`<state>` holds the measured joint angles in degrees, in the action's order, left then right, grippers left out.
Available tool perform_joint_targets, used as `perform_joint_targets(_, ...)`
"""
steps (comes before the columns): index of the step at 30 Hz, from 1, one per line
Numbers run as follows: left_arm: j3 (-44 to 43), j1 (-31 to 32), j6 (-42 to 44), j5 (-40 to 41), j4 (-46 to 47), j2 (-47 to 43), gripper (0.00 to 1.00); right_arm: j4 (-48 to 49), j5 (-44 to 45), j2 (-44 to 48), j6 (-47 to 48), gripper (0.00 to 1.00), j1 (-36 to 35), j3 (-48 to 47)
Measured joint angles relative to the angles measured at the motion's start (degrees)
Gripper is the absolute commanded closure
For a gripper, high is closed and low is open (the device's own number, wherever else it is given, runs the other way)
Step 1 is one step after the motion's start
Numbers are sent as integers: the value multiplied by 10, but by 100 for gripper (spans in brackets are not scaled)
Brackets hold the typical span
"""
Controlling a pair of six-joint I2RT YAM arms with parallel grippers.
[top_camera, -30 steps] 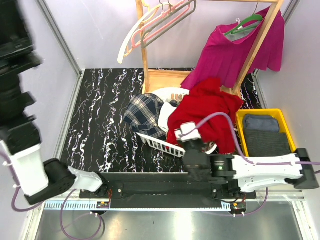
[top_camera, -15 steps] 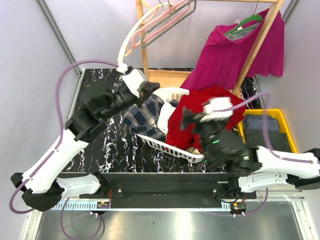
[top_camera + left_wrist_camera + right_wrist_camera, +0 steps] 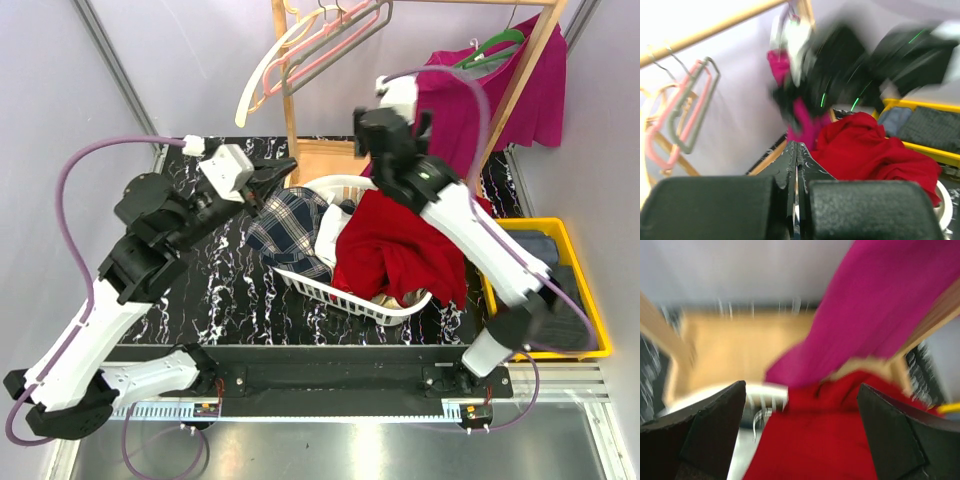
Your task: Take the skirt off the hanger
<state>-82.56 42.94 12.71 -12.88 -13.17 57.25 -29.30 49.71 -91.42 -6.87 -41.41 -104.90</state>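
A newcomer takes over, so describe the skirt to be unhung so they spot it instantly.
Find the wooden rack at the back; look at its right end in the top view. A magenta skirt hangs there from a green hanger. It is the only garment on the rack: the other hangers to the left are bare, and the red garment lies in the basket below.

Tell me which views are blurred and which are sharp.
Top external: sharp except for the blurred right arm, evenly lit; the magenta skirt on its green hanger reads clearly. Left wrist: the shut left tool is fairly crisp, but the right arm behind it is smeared. Right wrist: blurred all over; skirt and red garment are soft streaks.
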Motion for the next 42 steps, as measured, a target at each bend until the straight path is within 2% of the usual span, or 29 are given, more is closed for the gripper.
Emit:
perform_joint_targets(4, 4, -8, 7, 3, 6, -22, 100, -108, -98, -73, -81, 0, 20, 29)
perform_joint_targets(9, 16, -8, 10, 3, 12, -39, 100, -171, -173, -69, -154, 0, 27, 79)
perform_joint_targets(16, 18, -10, 10, 4, 16, -48, 100, -187, -196, -67, -180, 1, 50, 120)
perform_joint_targets(24, 26, -10, 15, 7, 27, -70, 100, -186, -191, -142, -157, 14, 54, 119)
perform_joint_targets(27, 26, -10, 18, 7, 31, -73, 100, -186, -186, -153, -146, 36, 54, 119)
perform_joint_targets(28, 26, -10, 19, 7, 33, -73, 100, -186, -183, -154, -145, 56, 55, 120)
perform_joint_targets(30, 26, -10, 19, 7, 36, -73, 100, -185, -180, -154, -148, 84, 56, 122)
perform_joint_targets(31, 26, -11, 19, 7, 37, -73, 100, -179, -183, -153, -165, 95, 57, 125)
perform_joint_targets(32, 26, -11, 19, 7, 38, -73, 100, -171, -183, -152, -167, 100, 57, 128)
perform_joint_targets(37, 27, -12, 19, 7, 38, -74, 100, -114, -208, -126, -172, 100, 63, 156)
perform_joint_targets(42, 46, -18, 19, 7, 42, -77, 100, -51, -273, -36, -138, 100, 66, 185)
